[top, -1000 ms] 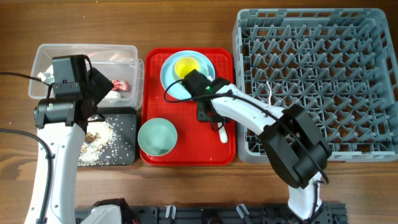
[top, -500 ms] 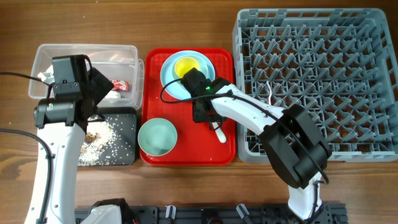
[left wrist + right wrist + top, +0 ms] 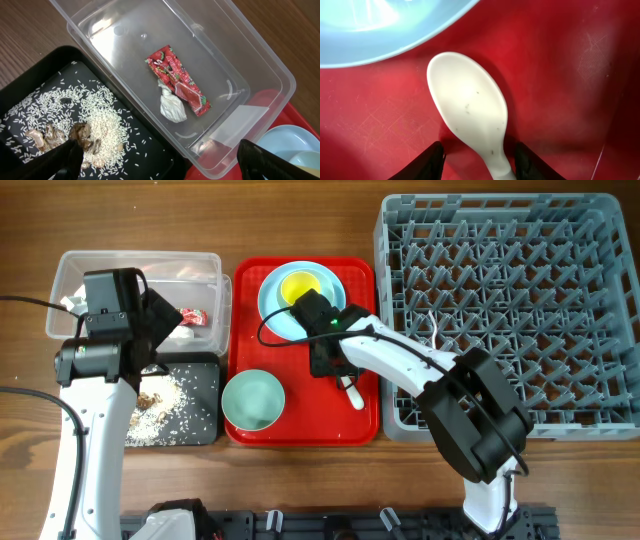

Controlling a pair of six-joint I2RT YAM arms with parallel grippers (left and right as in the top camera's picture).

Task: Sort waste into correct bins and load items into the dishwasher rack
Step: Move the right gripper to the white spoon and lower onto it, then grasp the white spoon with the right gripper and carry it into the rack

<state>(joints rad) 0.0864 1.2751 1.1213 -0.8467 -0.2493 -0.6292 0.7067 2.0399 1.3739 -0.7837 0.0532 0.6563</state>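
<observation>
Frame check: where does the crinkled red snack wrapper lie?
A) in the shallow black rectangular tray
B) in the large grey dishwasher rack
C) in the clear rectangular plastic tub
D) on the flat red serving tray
C: the left wrist view shows the crinkled red snack wrapper lying on the floor of the clear rectangular plastic tub, next to the small crumpled white tissue.

Bright, even light — soft shadows, sharp focus.
</observation>
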